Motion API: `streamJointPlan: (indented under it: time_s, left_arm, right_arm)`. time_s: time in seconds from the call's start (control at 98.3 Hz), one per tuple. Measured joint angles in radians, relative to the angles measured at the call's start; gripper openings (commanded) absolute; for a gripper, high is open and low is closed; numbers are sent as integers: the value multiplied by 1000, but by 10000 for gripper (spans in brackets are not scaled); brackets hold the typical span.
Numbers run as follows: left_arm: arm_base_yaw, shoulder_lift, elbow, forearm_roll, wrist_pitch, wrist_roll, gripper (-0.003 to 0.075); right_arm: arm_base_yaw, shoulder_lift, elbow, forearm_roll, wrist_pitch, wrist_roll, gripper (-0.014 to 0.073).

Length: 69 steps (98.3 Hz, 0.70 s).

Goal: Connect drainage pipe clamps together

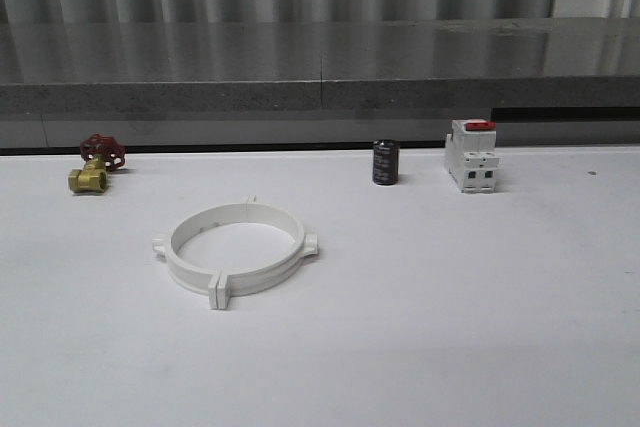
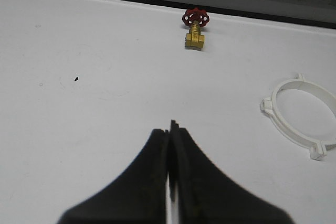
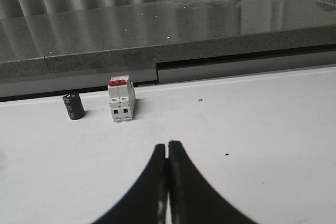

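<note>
The two white drainage pipe clamps (image 1: 237, 247) lie flat on the white table, left of centre, their ends meeting so that they form one ring with small tabs. Part of that ring (image 2: 299, 116) also appears in the left wrist view, off to the side of my left gripper (image 2: 170, 129), which is shut with nothing between its fingers and hangs over bare table. My right gripper (image 3: 167, 145) is shut and empty as well, above bare table some way in front of the breaker.
A brass valve with a red handwheel (image 1: 95, 165) sits at the back left. A black cylinder (image 1: 386, 162) and a white breaker with a red top (image 1: 472, 155) stand at the back right. A grey ledge (image 1: 320, 67) runs behind the table.
</note>
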Motion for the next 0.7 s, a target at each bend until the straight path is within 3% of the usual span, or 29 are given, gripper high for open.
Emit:
streamJointPlan:
  time_s: [0.529,0.702]
  left_arm:
    - [-2,-1,0,0,-3,0,-20]
    - [10,-24,35,-24,-149,10,-21]
  right_arm:
    - [0,0,0,0,0,-1,-67]
    - [0,0,0,0,0,-2,-67]
